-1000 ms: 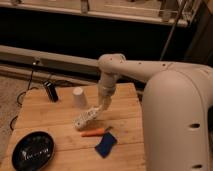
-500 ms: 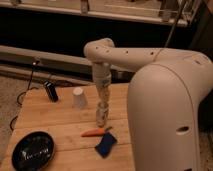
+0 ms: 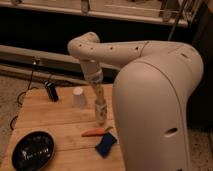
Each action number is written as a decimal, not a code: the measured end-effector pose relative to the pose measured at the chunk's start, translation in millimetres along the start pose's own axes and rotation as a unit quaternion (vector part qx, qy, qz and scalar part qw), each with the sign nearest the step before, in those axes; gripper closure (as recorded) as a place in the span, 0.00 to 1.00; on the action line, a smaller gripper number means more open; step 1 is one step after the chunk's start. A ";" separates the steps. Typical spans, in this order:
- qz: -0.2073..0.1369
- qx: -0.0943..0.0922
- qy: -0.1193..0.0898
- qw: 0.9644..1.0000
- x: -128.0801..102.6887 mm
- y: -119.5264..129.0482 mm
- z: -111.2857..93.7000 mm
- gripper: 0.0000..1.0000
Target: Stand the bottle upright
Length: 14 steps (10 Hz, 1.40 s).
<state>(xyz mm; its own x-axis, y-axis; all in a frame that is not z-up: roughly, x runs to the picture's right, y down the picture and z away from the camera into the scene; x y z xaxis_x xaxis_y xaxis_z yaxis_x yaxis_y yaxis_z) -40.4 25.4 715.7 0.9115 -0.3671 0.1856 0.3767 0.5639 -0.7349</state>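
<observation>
Compared with half a second back: arm raised a touch, bottle (image 3: 101, 111) standing upright mid-table, just right of the white cup (image 3: 79, 97). Left to right: black plate (image 3: 33, 150) at the near left corner, dark can (image 3: 51, 92) at the back, cup, then bottle with gripper (image 3: 99, 98) on top of it. Can't tell how the fingers sit. Orange stick (image 3: 96, 132) and blue sponge (image 3: 105, 144) just in front. Looks like the release step; next probably a straight lift, avoiding the cup. Table (image 3: 60, 125) edge well clear of it

No text I can read anywhere, bottle (image 3: 101, 112) label shows only dark specks, my gripper (image 3: 100, 101) directly over the bottle, no markings legible on it
</observation>
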 end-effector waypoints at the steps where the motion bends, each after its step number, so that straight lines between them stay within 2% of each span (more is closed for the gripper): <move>1: 0.001 0.001 -0.004 1.000 -4.9 -0.3 1.4 0.68; 2: 0.000 0.002 -0.008 1.000 -10.4 -1.1 3.2 0.67; 3: -0.001 0.005 -0.014 1.000 -14.0 -2.1 6.1 0.63; 6: -0.013 0.018 -0.019 1.000 -21.5 -6.5 11.7 0.31; 7: -0.017 0.024 -0.018 0.999 -23.1 -8.1 11.9 0.24; 8: -0.023 0.041 -0.016 0.999 -24.7 -12.6 10.2 0.20; 9: -0.031 0.070 -0.013 0.997 -28.4 -19.3 4.9 0.20; 10: -0.039 0.094 -0.011 0.995 -33.1 -23.9 0.1 0.20; 11: -0.052 0.121 -0.016 0.991 -42.7 -27.6 -4.8 0.20; 12: -0.066 0.141 -0.027 0.987 -52.8 -29.3 -7.8 0.20; 14: -0.103 0.183 -0.062 0.976 -76.6 -30.9 -16.1 0.20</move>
